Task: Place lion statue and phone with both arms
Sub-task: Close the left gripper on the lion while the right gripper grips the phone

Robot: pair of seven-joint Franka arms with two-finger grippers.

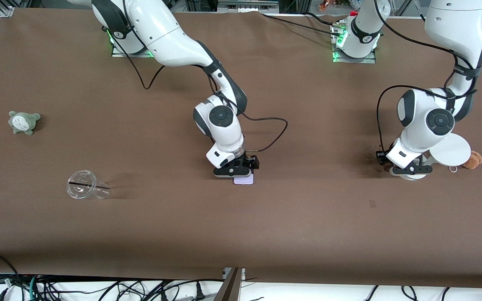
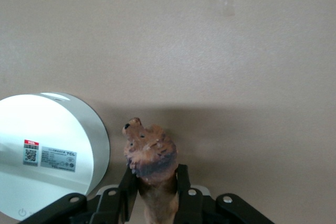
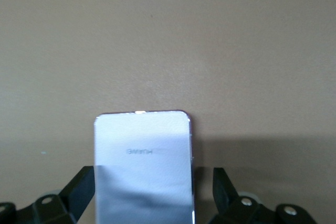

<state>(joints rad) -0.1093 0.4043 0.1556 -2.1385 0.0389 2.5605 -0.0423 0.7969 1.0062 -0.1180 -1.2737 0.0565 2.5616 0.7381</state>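
Observation:
The lion statue, reddish-brown with a darker band, is pinched between the fingers of my left gripper. That gripper hangs low over the table at the left arm's end, beside the white stand. The phone, a pale flat rectangle, lies on the brown cloth at mid-table. My right gripper stands open astride it, one finger on each long side, with a gap showing beside one edge. In the front view the right gripper hides most of the phone.
A white stand with a round disc stands right by the left gripper, with a tan plush next to it. Toward the right arm's end lie a grey-green plush and a clear cup standing upright.

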